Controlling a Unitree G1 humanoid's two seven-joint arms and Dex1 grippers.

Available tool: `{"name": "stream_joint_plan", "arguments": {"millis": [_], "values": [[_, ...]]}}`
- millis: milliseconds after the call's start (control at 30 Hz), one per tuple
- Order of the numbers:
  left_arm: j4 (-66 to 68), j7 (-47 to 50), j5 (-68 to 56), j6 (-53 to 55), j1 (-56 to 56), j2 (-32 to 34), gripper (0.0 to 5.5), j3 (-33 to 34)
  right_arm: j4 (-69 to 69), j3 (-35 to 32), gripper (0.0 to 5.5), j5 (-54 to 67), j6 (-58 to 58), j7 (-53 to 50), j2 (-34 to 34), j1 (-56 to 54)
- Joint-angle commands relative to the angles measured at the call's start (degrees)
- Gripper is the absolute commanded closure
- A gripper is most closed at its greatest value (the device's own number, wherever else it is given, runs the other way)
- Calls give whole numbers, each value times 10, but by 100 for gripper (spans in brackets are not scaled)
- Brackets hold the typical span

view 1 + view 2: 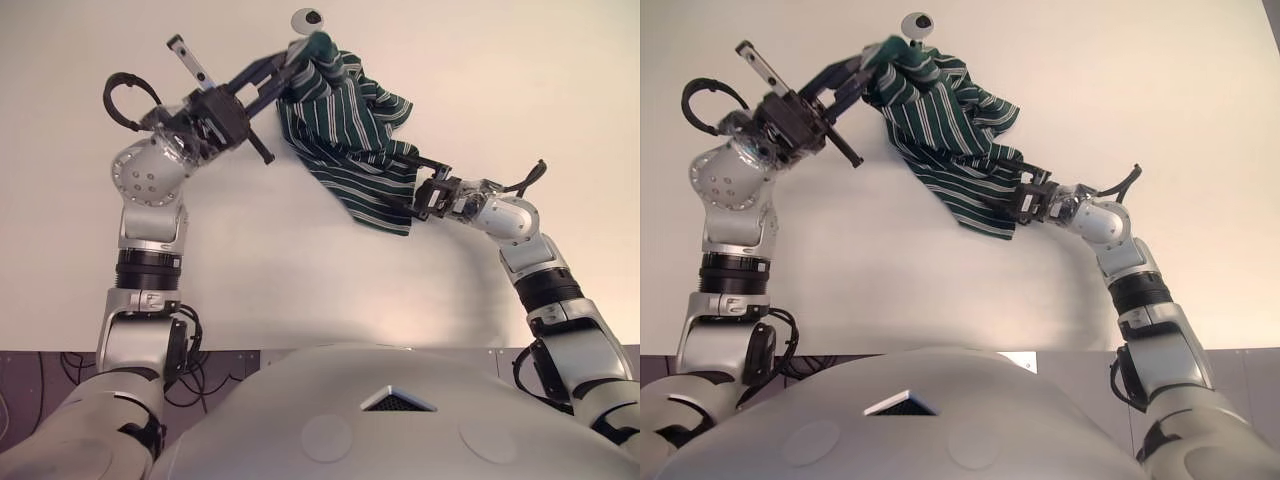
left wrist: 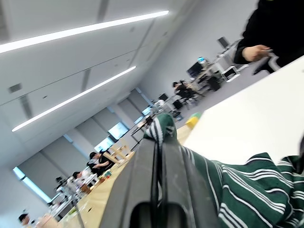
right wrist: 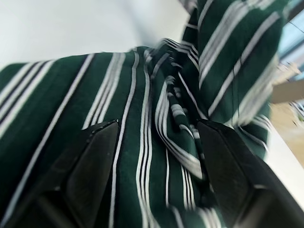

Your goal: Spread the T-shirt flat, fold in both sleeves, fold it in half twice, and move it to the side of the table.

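Left gripper: black fingers pressed tight together, no gap, pinched on a bunched fold of the dark green T-shirt with thin white stripes. Positioned over the far middle of the plain white table, wrist out to the left, fingers pointing right. Cloth wadded up over the fingertips.

Right gripper: nearer and further right, level with the lower edge of the T-shirt. Two black fingers spread wide, one on either side of a striped fold. Fabric lying between them, not visibly squeezed. Contact with the pads hard to tell.

T-shirt: crumpled, not spread flat. Draped from the left gripper down and rightward to the right gripper, with a pointed corner just past the right fingers. Folds layered over one another; sleeves not distinguishable. Unclear whether the lower edge rests on the table or hangs above it.

Further out, past the T-shirt toward the far side of the table: small round white object with a dark centre, just beside the left fingertips.
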Motion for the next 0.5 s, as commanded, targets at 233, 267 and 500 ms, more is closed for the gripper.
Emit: {"name": "stream_joint_plan", "arguments": {"millis": [233, 267, 500], "values": [[11, -67, -23, -28, 12, 81, 548, -13, -331, 101, 248, 152, 179, 235, -175, 182], [4, -102, -64, -21, 23, 93, 548, -18, -376, 105, 248, 189, 199, 247, -183, 196], [1, -260, -195, 35, 56, 144, 548, -30, -488, 12, 248, 385, 306, 263, -179, 199]]}}
